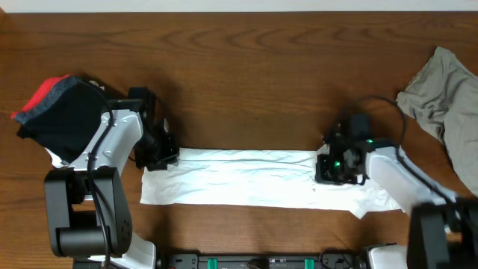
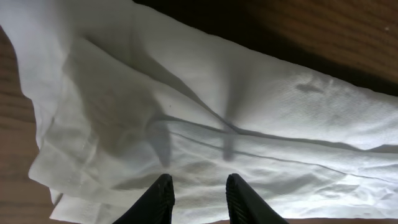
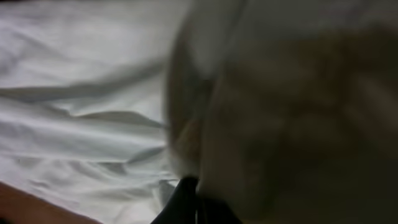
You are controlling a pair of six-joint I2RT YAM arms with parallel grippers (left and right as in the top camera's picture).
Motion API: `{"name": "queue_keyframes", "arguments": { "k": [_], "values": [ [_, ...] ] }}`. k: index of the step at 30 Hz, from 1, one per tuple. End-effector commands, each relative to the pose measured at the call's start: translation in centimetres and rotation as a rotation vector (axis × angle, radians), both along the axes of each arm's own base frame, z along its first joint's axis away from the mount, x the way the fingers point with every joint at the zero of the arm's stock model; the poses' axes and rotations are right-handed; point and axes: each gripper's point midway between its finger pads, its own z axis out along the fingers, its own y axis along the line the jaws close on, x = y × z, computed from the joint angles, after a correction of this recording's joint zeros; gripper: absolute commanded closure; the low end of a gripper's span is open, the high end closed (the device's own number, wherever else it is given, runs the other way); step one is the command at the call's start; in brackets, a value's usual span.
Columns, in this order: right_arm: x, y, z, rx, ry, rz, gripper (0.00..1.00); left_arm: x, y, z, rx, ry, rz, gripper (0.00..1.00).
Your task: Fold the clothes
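Fingers of left gripper (image 2: 199,182): spread apart, released, tips at bottom centre of the left wrist frame. White shirt (image 2: 205,112) lies flat under and beyond the tips and fills most of that frame. Creased cloth shows through the gap between the two fingers; no fold seen pinched there. Bare table (image 2: 323,37) at upper right, past the shirt's edge.

Fingers of right gripper (image 3: 198,199): clenched, dark tips pressed together at bottom centre of the right wrist frame. Shirt cloth bunches right at the tips and rises as a large, blurred, shadowed fold over the right half of the frame. Grasp reads as a pinch on the shirt. Flatter, wrinkled cloth fills the left half.

Overhead: shirt is folded to a long, narrow white strip running left to right across lower centre of the frame. Left gripper sits at the strip's upper left corner, over its top edge. Right gripper sits on the strip toward its right end, near the top edge. A short ragged piece of shirt runs on past it to the lower right.

Khaki garment (image 1: 448,101): crumpled at upper right, against the frame edge, well apart from the shirt. Black garment (image 1: 63,119) heaped at upper left beside the left arm, red garment (image 1: 45,93) touching its upper left side. Both lie apart from the shirt.
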Motion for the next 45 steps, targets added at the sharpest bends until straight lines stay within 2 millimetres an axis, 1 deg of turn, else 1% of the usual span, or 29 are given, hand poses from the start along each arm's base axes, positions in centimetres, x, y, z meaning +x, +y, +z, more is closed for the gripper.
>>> {"name": "queue_keyframes", "arguments": {
  "k": [1, 3, 5, 8, 10, 12, 16, 18, 19, 20, 22, 23, 24, 26, 29, 34, 36, 38, 40, 42, 45],
  "values": [
    [-1.5, -1.1, -2.5, -0.073, 0.116, -0.091, 0.98, -0.3, -0.2, -0.2, -0.008, 0.017, 0.012, 0.69],
    [-1.7, -1.2, -3.2, -0.082, 0.141, -0.092, 0.99, -0.3, -0.2, -0.2, -0.008, 0.017, 0.012, 0.69],
    [-1.4, -1.1, -3.4, -0.08, 0.131, -0.093, 0.99, -0.4, -0.2, -0.2, -0.008, 0.017, 0.012, 0.69],
    [-0.3, -0.9, -2.6, -0.072, 0.095, -0.087, 0.99, -0.3, -0.2, -0.2, -0.008, 0.017, 0.012, 0.69],
    [0.8, -0.9, -1.2, -0.067, 0.063, -0.073, 0.99, -0.3, -0.2, -0.2, -0.008, 0.017, 0.012, 0.69],
    [2.0, -1.3, 0.7, -0.072, 0.029, -0.084, 0.99, -0.4, -0.2, -0.2, -0.008, 0.017, 0.012, 0.69],
    [4.6, -3.4, 5.8, -0.094, -0.068, -0.155, 0.99, -0.3, -0.2, -0.2, -0.008, 0.016, 0.012, 0.69],
    [5.4, -4.7, 8.3, -0.092, -0.13, -0.17, 0.98, -0.3, -0.2, -0.2, -0.008, 0.016, 0.012, 0.69],
    [5.6, -5.4, 9.4, -0.093, -0.153, -0.18, 0.97, -0.3, -0.2, -0.2, -0.008, 0.016, 0.012, 0.69],
    [5.6, -6.4, 10.7, -0.097, -0.18, -0.196, 0.94, -0.3, -0.2, -0.2, -0.008, 0.016, 0.012, 0.69],
    [5.2, -7.8, 11.8, -0.105, -0.2, -0.234, 0.85, -0.3, -0.2, -0.2, -0.008, 0.016, 0.012, 0.69],
    [4.8, -8.7, 12.2, -0.109, -0.2, -0.264, 0.82, -0.3, -0.2, -0.2, -0.008, 0.016, 0.012, 0.69],
    [4.4, -9.3, 12.3, -0.113, -0.191, -0.281, 0.82, -0.3, -0.2, -0.2, -0.008, 0.016, 0.012, 0.69],
    [3.4, -10.4, 12.0, -0.119, -0.152, -0.302, 0.82, -0.3, -0.2, -0.2, -0.008, 0.016, 0.012, 0.69],
    [2.5, -11.1, 10.6, -0.121, -0.11, -0.315, 0.82, -0.3, -0.2, -0.2, -0.008, 0.016, 0.012, 0.69],
    [0.6, -10.5, 6.6, -0.104, -0.013, -0.312, 0.83, -0.3, -0.2, -0.2, -0.008, 0.017, 0.012, 0.69],
    [-0.2, -10.5, 4.9, -0.112, 0.02, -0.319, 0.87, -0.3, -0.2, -0.2, -0.008, 0.017, 0.012, 0.69],
    [-1.0, -11.6, 3.0, -0.174, 0.059, -0.387, 0.92, -0.3, -0.2, -0.2, -0.008, 0.017, 0.012, 0.69],
    [-1.8, -13.3, 1.6, -0.268, 0.087, -0.478, 0.95, -0.4, -0.2, -0.2, -0.008, 0.017, 0.012, 0.69],
    [-2.4, -14.5, 0.8, -0.331, 0.104, -0.552, 0.95, -0.4, -0.2, -0.2, -0.008, 0.017, 0.012, 0.69],
    [-3.2, -16.1, 0.4, -0.39, 0.116, -0.62, 0.94, -0.4, -0.2, -0.2, -0.008, 0.017, 0.012, 0.69]
  ]
}}
